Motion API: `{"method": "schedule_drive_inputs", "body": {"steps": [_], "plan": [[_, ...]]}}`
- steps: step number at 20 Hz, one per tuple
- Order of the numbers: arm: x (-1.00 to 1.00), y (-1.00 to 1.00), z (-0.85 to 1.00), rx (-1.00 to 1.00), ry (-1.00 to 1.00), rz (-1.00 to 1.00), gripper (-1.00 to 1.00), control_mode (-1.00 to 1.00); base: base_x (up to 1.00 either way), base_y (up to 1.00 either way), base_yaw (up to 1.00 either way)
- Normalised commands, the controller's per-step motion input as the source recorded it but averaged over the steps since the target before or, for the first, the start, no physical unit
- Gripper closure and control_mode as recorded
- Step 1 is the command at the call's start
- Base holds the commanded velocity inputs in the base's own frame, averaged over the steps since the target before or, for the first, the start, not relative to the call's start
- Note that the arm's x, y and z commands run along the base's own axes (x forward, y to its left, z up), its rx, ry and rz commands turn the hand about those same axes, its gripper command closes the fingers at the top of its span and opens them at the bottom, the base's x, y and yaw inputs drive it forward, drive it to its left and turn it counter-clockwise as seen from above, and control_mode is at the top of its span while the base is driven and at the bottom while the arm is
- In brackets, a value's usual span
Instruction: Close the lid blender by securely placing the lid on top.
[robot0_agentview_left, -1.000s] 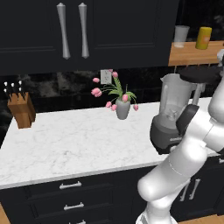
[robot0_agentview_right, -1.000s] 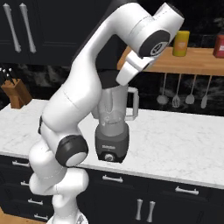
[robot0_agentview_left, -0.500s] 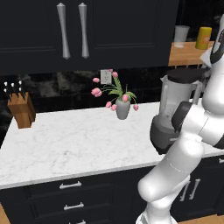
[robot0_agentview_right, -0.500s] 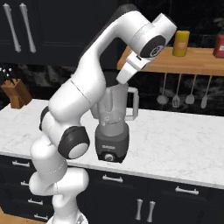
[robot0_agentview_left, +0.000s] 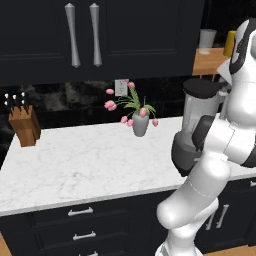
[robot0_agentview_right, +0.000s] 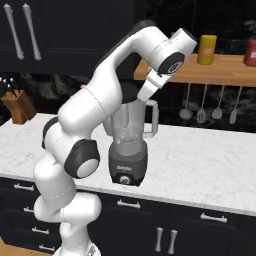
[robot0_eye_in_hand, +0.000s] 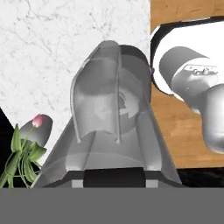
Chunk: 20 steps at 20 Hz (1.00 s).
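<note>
— Since a second ago the wrist has dipped and swung in; the pincer (robot0_agentview_right: 144, 94) now hangs right at the jar's mouth.

— Where's the lid (robot0_agentview_left: 202, 88)?

— Directly under the pincer, a black disc level across the top of the blender (robot0_agentview_right: 129, 150). It looks seated or nearly so.

— Clenched on it, or let go?

— I cannot tell; the fingertips are hidden behind the wrist.

— Why that steep approach?

— I judge it keeps the lid flat over the opening, with the jar straight below the pincer. The vase of tulips (robot0_agentview_left: 140, 122) stands well off to one side on the counter (robot0_agentview_left: 75, 160), out of the way.
</note>
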Motion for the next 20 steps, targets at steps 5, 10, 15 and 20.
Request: {"method": "schedule_drive_inputs", "body": {"steps": [5, 10, 15, 20], "plan": [[0.24, -0.22, 0.03, 0.0, -0.1, 0.02, 1.0, -1.0, 0.0, 0.0, 0.0], [0.01, -0.37, 0.03, 0.0, -0.1, 0.01, 1.0, -1.0, 0.0, 0.0, 0.0], [0.07, -0.03, -0.02, -0.13, -0.03, 0.03, 1.0, -1.0, 0.0, 0.0, 0.0], [0.01, 0.03, -0.01, -0.16, -0.01, 0.08, 1.0, -1.0, 0.0, 0.0, 0.0]]}}
